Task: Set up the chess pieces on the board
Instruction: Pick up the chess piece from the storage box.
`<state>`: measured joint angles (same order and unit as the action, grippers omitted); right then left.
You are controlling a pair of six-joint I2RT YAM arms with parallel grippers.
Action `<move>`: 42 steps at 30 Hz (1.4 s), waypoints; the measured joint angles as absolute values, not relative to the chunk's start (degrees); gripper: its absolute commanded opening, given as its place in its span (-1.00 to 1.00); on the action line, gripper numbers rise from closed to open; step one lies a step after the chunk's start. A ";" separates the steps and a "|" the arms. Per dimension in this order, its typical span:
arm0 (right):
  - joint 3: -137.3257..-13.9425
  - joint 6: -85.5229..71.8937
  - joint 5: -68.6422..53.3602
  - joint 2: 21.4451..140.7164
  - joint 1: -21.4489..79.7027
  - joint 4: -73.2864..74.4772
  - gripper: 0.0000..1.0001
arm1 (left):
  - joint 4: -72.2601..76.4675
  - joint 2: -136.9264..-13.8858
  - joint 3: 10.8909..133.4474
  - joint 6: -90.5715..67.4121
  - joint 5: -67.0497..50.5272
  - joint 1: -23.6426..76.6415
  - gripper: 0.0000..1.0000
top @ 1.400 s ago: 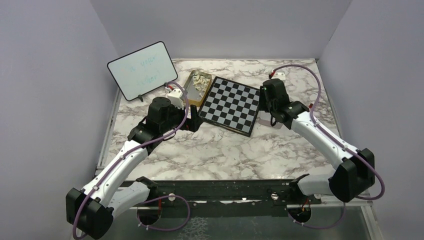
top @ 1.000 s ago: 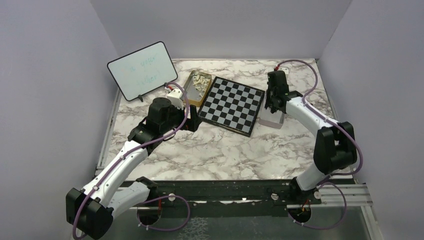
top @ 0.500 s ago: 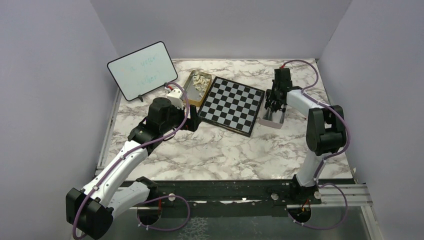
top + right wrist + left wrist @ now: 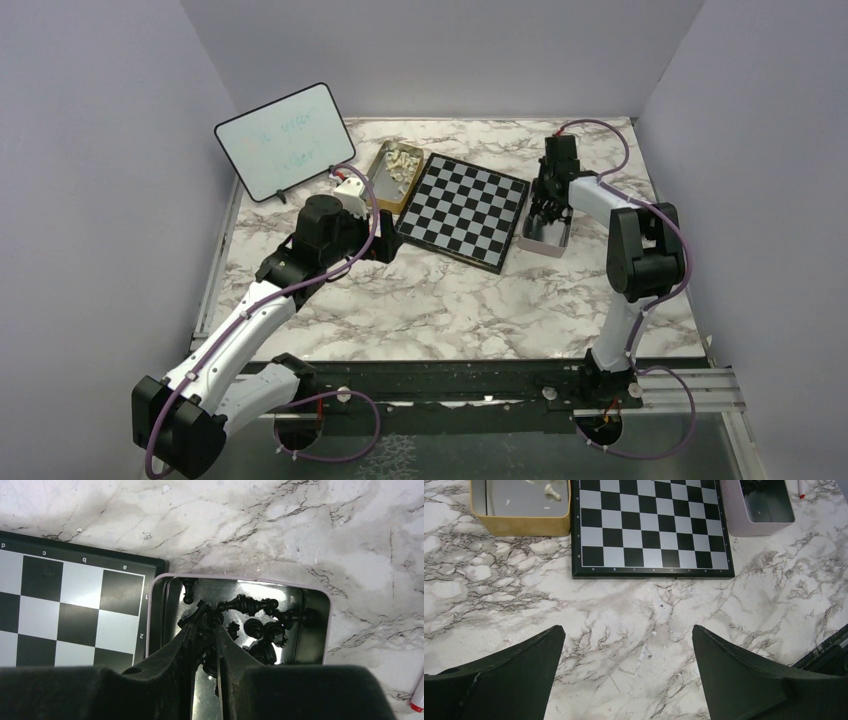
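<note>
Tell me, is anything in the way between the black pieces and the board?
Only the wall of their tin: the black pieces lie inside it, right beside the board, whose squares are bare.

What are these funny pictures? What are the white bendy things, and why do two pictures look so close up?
Those are two robot arms, the left arm and the right arm, bolted to a marble table. The wide picture comes from a camera high above them. The other two come from a little camera on each arm's wrist, so you see that arm's own black jaws at the bottom.

On the table are a chessboard with no pieces on it yet, a gold tin with white chess pieces, a pale pink tin with black chess pieces, and a whiteboard.

The left arm's jaws are wide open and hold nothing. The right arm's jaws are almost closed, down in the pink tin among the black pieces. I can't tell if they've grabbed one.
</note>
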<state>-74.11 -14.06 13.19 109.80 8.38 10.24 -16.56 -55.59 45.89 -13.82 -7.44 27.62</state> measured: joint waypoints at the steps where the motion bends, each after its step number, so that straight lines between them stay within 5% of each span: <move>1: -74.28 -13.96 13.19 109.95 8.38 10.24 -0.48 | -16.56 -55.59 45.89 -13.82 -7.44 27.62 0.98; 42: -76.95 -12.53 13.43 113.78 8.14 10.46 -0.50 | -16.58 -55.59 45.89 -13.82 -7.44 27.62 0.98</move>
